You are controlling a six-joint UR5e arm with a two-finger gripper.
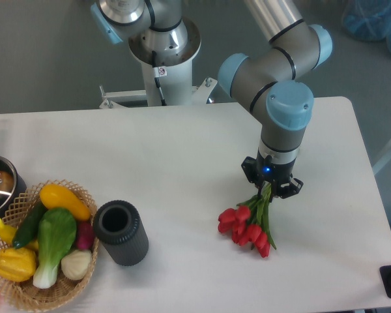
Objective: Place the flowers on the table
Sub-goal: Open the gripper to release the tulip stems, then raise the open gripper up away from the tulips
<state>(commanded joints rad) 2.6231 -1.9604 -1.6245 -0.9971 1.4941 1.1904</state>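
One bunch of red tulips [246,229] is held by its stems in the opening gripper [271,189], buds apparently touching the white table [182,169] right of centre. The stems are best lowered flat before the jaws are opened further, so nothing rolls. A wicker basket [26,293] is filled with vegetables; a dark cylindrical vase [120,232] beside it appears empty.

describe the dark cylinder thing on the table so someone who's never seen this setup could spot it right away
Start at the white table and go to its near left corner, where a wicker basket holds vegetables. Just right of the basket stands the black cylinder, upright and open-topped. It is the only dark, plain item there, far from the red flowers.
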